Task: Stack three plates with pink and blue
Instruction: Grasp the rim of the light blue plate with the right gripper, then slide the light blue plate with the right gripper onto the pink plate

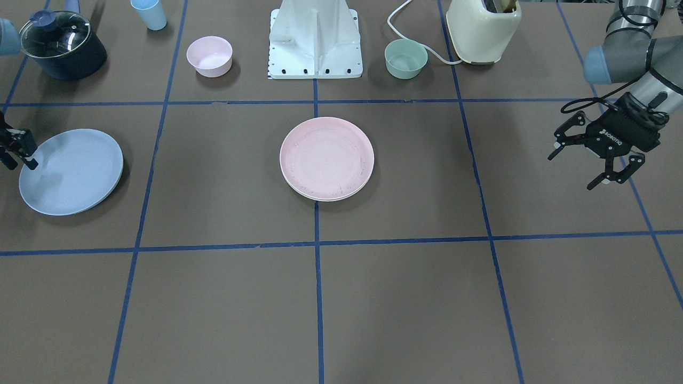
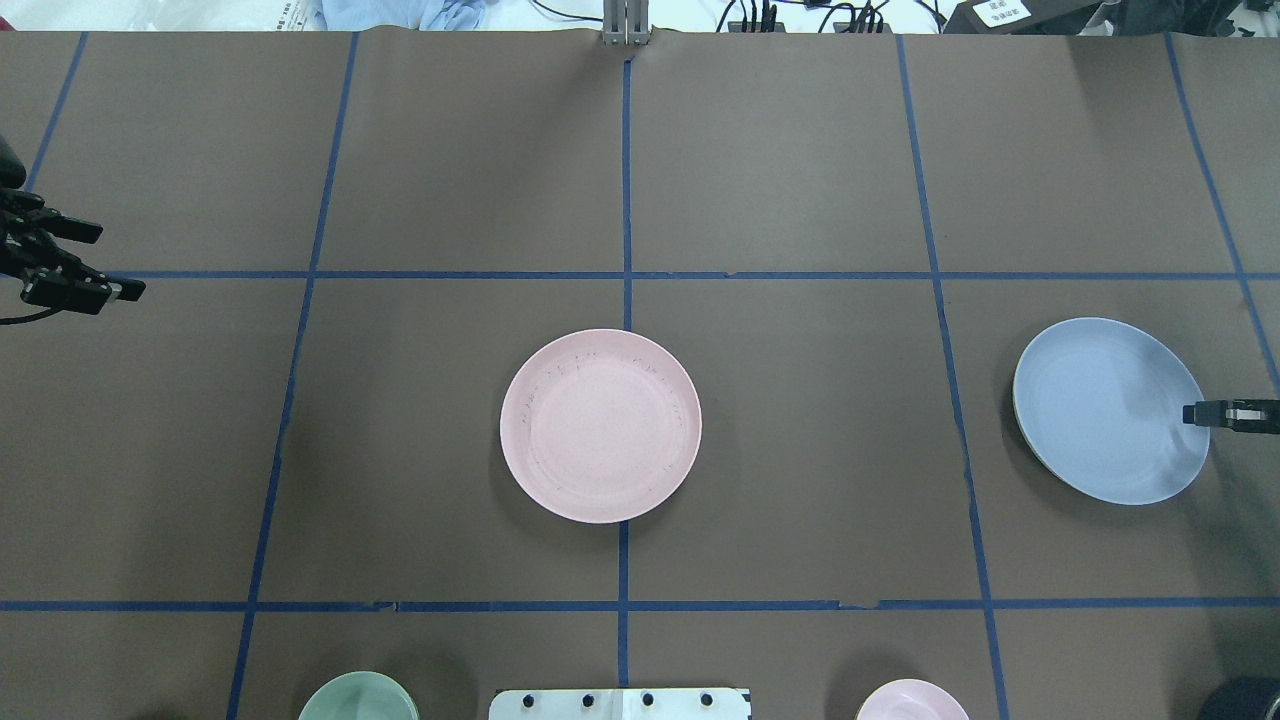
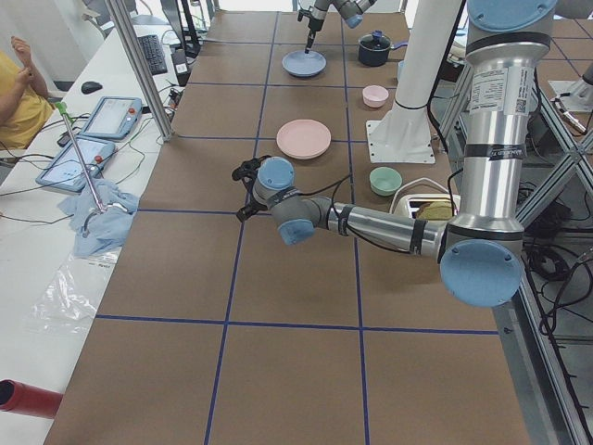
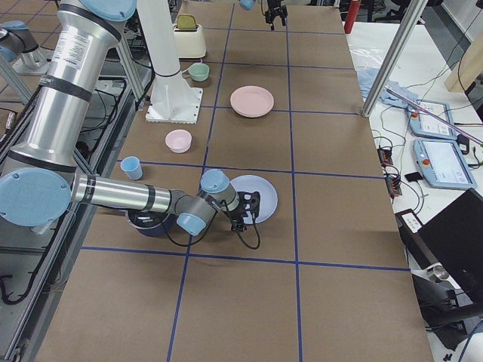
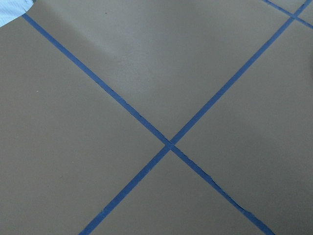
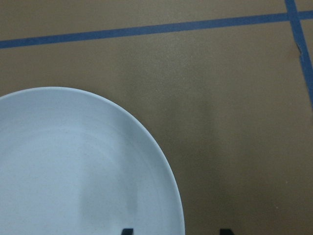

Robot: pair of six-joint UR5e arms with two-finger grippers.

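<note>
Grippers both holding fingers (image 1: 558,145) apart, left gripper (image 1: 570,173) hovering at overhead 9 o'clock of round pink plate (image 1: 326,158), right gripper (image 1: 21,162) straddling round blue plate (image 1: 72,173) rim at 3 o'clock.

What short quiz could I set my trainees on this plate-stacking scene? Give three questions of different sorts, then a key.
1. True or false: the left gripper is shut.
2. Multiple choice: the right gripper is at the rim of which thing? A the pink bowl; B the blue plate; C the pot.
3. Fill in the blank: seen from above, the centre plate is ____ in colour.

Key: 1 false, its fingers are spread wide over bare table. 2 B. 3 pink.
</note>
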